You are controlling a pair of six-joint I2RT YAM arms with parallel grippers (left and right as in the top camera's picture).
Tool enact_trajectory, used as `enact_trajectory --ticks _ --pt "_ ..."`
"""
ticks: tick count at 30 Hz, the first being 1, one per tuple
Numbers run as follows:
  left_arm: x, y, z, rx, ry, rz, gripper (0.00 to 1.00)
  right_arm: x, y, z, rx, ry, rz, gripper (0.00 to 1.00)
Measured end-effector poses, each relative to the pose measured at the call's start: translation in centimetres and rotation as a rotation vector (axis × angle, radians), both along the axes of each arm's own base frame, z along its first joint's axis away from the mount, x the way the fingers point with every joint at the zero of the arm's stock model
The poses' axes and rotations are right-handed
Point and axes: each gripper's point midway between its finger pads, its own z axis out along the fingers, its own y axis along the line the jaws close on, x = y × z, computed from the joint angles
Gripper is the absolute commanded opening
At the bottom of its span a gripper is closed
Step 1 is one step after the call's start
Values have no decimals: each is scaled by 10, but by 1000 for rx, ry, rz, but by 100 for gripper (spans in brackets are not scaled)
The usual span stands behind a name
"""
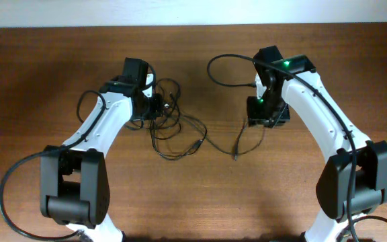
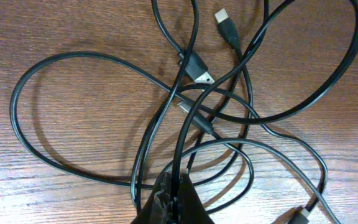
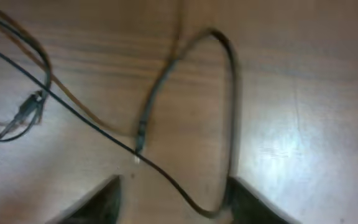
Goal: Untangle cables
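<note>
- The thin black cables (image 2: 194, 65) with small plugs lie in a knotted heap left of the middle of the brown wooden table (image 1: 200, 202), their loops crossing one another.
- The left gripper (image 2: 173, 202) sits in that heap. Its fingers (image 2: 163, 208) are pressed together and pinch a strand where several cords meet.
- The right gripper (image 3: 174, 183) hangs right of the table's middle with its fingers (image 3: 101, 202) spread apart, holding nothing.
- A strand from the heap lies on the wood between them.
</note>
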Motion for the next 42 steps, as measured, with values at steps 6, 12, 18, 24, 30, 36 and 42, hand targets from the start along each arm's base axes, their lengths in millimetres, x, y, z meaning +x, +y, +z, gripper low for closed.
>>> enact_trajectory --ticks 6,12,18,24,30,36,42 --pt "0 0 0 0 1 0 0 16 -7 0 -46 -74 17 75" --pt "0 0 0 0 1 0 0 70 8 10 14 -300 11 76" --pt "0 0 0 0 1 0 0 53 56 13 174 -264 156 75" --pt "0 0 0 0 2 0 0 26 104 -33 218 -273 300 64" --pt "-1 0 -1 1 3 0 0 3 148 -75 278 -363 420 61" --pt "-1 0 -1 1 3 0 0 1 152 -87 253 -408 439 47" --pt "-1 0 -1 1 3 0 0 5 151 -86 244 -428 435 43"
